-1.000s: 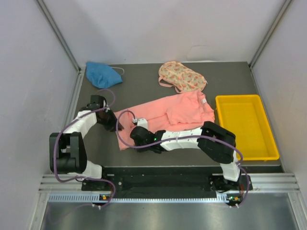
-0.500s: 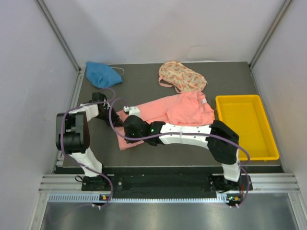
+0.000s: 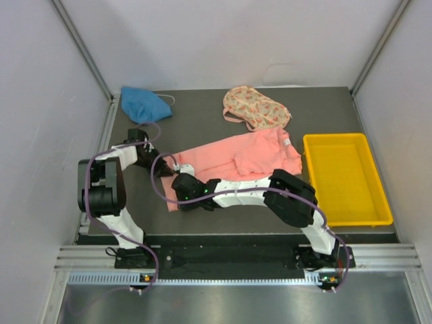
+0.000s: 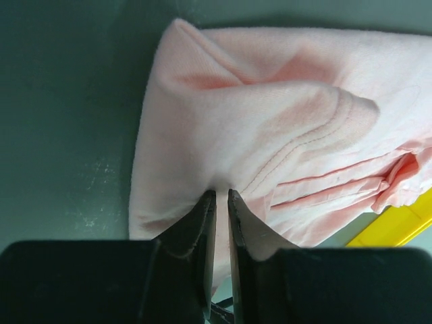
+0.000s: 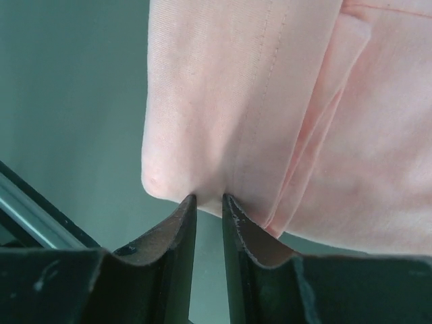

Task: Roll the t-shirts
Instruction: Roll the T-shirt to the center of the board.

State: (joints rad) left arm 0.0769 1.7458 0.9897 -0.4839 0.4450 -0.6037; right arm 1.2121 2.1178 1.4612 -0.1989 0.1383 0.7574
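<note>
- The left gripper [image 4: 221,196] has its jaws drawn nearly together, and the edge of the pink t-shirt [image 4: 283,135] is nipped between the tips. The cloth puckers towards that spot.
- The right gripper [image 5: 208,199] is still slightly open at a rounded, stitched fold of the same shirt. The rest of the cloth spreads away beyond the tips.
- From above, the pink t-shirt [image 3: 250,158] lies slantwise across the middle of the table. Its left end is the nearer one, and its right end lies just beside the yellow tray [image 3: 344,182].
- Both grippers are at the left end: the left gripper [image 3: 164,167] on the farther side and the right gripper [image 3: 177,191] on the nearer side, close to each other.
- The table [image 3: 202,121] is dark grey and matt.
- A blue t-shirt [image 3: 143,104] lies bunched at the far left corner, and a floral t-shirt [image 3: 256,108] lies crumpled at the far middle. Both are well apart from the grippers.
- Pale walls [image 3: 223,40] close in the left, far and right sides.
</note>
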